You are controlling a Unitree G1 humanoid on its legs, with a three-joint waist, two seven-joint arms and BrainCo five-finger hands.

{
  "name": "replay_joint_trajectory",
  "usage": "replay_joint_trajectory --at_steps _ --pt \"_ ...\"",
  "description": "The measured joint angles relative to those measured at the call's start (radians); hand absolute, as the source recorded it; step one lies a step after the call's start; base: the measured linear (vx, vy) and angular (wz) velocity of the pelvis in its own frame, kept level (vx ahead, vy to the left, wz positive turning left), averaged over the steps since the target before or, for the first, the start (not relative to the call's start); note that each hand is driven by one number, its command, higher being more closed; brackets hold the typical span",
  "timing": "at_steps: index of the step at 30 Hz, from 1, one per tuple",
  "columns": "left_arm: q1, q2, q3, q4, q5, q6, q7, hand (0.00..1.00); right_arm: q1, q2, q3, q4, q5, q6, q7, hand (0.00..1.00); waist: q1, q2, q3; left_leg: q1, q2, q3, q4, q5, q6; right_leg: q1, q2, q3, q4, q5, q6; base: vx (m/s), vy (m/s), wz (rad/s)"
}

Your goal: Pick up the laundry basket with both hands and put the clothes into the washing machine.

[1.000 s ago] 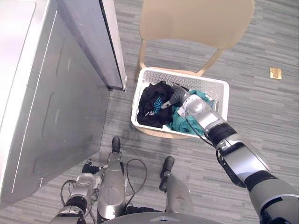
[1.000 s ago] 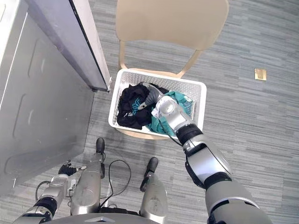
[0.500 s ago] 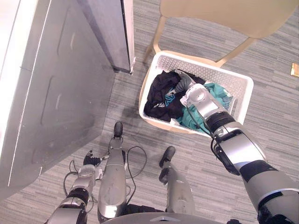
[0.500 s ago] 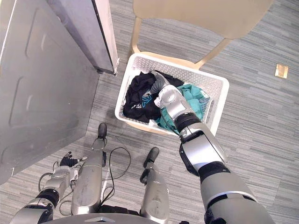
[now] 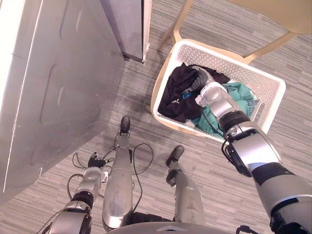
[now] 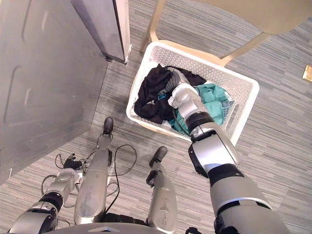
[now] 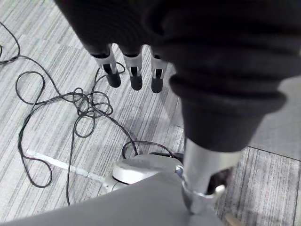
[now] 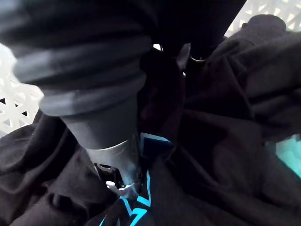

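We see the right hand pushed down into the black clothes in the white laundry basket. Its fingers are hidden in the cloth, so we cannot tell if they are pinching anything. A teal cloth lies just beside the wrist. The basket sits on a tan chair, and the washing machine is well away from this hand. The left hand hangs low over the floor, far from the basket, with fingers straight and holding nothing.

We think a one-handed pull could tip the basket off the chair. The clothes might then spill on the floor.

The black cloth has light blue marks on it. We cannot read any words there.
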Motion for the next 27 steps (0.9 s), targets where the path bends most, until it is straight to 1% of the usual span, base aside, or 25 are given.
replay_joint_trajectory --at_steps 4,12,15,18,19,20,21,22,23,25,26,27 --pt "-0.006 0.001 -0.004 0.0 -0.01 0.0 0.0 0.0 -0.003 -0.013 0.005 0.001 -0.046 -0.001 -0.016 1.0 0.0 0.0 0.0 -0.014 -0.002 -0.016 -0.001 0.009 -0.001 -0.007 0.0 -0.016 0.008 -0.005 0.001 0.0 0.009 0.1" --pt "-0.007 0.005 -0.028 -0.001 -0.02 -0.001 0.008 0.0 0.004 -0.014 0.008 0.016 -0.047 -0.003 -0.018 1.0 0.003 0.001 0.0 -0.014 -0.003 -0.021 -0.002 0.013 -0.001 -0.005 0.0 -0.019 0.01 -0.006 0.001 0.0 0.002 0.01" --pt "-0.007 0.005 -0.035 -0.001 -0.02 -0.002 0.021 0.0 0.005 -0.012 0.003 0.028 -0.047 -0.004 -0.02 1.0 0.005 0.001 0.0 -0.004 -0.003 -0.021 -0.022 0.026 -0.002 -0.003 0.0 -0.021 0.01 -0.005 0.001 0.0 0.0 0.0" --pt "-0.007 0.004 -0.039 -0.001 -0.02 -0.002 0.022 0.0 0.022 0.001 -0.033 0.03 -0.034 -0.004 -0.027 1.0 0.007 0.001 -0.001 0.006 -0.003 -0.021 -0.024 0.027 -0.002 0.004 0.0 -0.021 0.01 -0.006 0.001 0.0 0.0 0.0" --pt "-0.007 0.004 -0.039 -0.001 -0.02 -0.002 0.023 0.0 0.037 0.018 -0.088 0.029 -0.02 -0.003 -0.044 1.0 0.006 0.002 -0.001 0.008 -0.003 -0.02 -0.024 0.027 -0.002 0.006 -0.001 -0.021 0.01 -0.006 0.001 0.0 0.0 0.0" --pt "-0.007 0.004 -0.039 -0.001 -0.024 -0.001 0.025 0.0 0.057 0.04 -0.156 0.026 0.027 -0.004 -0.067 1.0 0.005 0.002 -0.001 0.012 -0.004 -0.02 -0.025 0.027 -0.002 0.01 -0.001 -0.021 0.01 -0.006 0.001 0.0 0.0 0.0" --pt "-0.007 0.004 -0.039 -0.001 -0.032 0.0 0.027 0.0 0.069 0.052 -0.191 0.022 0.064 -0.004 -0.082 1.0 0.006 0.002 -0.001 0.016 -0.004 -0.019 -0.027 0.027 -0.002 0.012 -0.002 -0.021 0.01 -0.006 0.001 0.0 0.0 0.0" --pt "-0.007 0.001 -0.039 -0.001 -0.041 0.0 0.03 0.0 0.1 0.083 -0.279 0.006 0.136 -0.005 -0.111 1.0 0.006 0.002 -0.002 0.027 -0.006 -0.016 -0.04 0.033 -0.001 0.016 -0.004 -0.019 0.011 -0.007 0.003 0.0 0.0 0.0" --pt "-0.007 0.001 -0.039 -0.001 -0.041 0.0 0.034 0.0 0.116 0.095 -0.318 -0.011 0.179 -0.009 -0.13 1.0 0.006 0.002 -0.002 0.032 -0.006 -0.014 -0.046 0.035 0.0 0.016 -0.006 -0.018 0.013 -0.008 0.004 0.0 0.0 0.0" --pt "-0.006 -0.002 -0.034 -0.002 -0.049 0.0 0.042 0.0 0.184 0.157 -0.455 -0.079 0.354 -0.037 -0.188 1.0 -0.002 0.003 -0.002 0.042 -0.011 -0.008 -0.053 0.038 0.0 0.016 -0.014 -0.017 0.022 -0.012 0.008 0.0 0.0 0.0" --pt "-0.006 -0.003 -0.031 -0.003 -0.055 0.0 0.042 0.0 0.204 0.173 -0.487 -0.098 0.376 -0.043 -0.197 1.0 -0.003 0.003 -0.002 0.044 -0.012 -0.007 -0.053 0.038 0.001 0.016 -0.016 -0.016 0.024 -0.012 0.009 0.0 0.0 0.0" --pt "-0.006 -0.005 -0.029 -0.003 -0.062 0.0 0.046 0.0 0.242 0.205 -0.535 -0.133 0.461 -0.067 -0.228 1.0 -0.004 0.003 -0.002 0.05 -0.015 -0.002 -0.054 0.038 0.001 0.017 -0.021 -0.014 0.03 -0.015 0.01 0.0 0.0 0.0"
